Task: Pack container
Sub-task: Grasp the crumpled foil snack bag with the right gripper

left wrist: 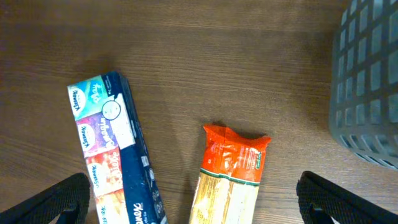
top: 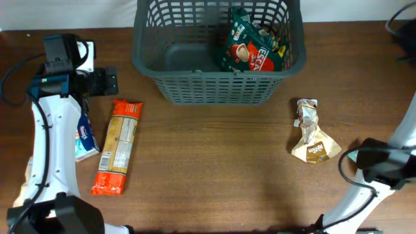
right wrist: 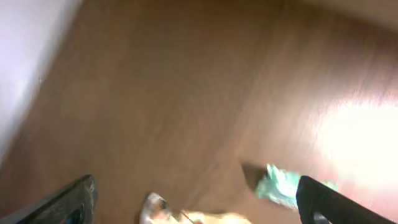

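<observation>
Overhead: green packet [top: 250, 49] already in container [top: 195, 84]; left hand [left wrist: 193, 186] and right hand [right wrist: 196, 190] wide, empty; next pick likely crumpled gold bag, right.

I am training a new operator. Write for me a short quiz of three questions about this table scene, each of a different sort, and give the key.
1. True or false: the basket is empty.
2. Which lies nearest the left arm's fingers? A) the orange pasta packet B) the green packet C) the crumpled gold bag
3. In one word: are the left arm's fingers open or shut?
Key: 1 false, the green packet lies inside it. 2 A. 3 open.
</observation>
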`<state>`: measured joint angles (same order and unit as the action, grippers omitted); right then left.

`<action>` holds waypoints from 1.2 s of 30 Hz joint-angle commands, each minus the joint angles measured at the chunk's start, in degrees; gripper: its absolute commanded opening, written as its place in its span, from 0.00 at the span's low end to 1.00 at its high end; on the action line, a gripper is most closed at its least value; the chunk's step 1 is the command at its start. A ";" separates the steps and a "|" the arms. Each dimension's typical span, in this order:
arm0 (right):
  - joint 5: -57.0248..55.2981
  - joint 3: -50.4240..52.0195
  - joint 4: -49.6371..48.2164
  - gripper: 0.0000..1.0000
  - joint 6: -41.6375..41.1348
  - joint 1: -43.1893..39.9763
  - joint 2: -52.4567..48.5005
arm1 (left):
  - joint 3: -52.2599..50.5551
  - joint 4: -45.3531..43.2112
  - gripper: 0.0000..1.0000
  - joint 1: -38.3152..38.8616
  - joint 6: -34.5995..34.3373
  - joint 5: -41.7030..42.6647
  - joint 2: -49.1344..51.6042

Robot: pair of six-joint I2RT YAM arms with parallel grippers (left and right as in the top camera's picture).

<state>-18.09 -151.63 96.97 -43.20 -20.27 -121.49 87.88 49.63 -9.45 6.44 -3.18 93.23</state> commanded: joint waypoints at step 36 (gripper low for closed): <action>28.09 65.09 -21.51 0.98 32.48 9.40 -0.17 | 0.28 -0.13 0.99 -0.09 6.54 0.44 0.31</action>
<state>7.68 -90.06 77.25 -11.51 -10.87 -122.06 87.88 49.63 -9.45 12.03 -3.18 93.25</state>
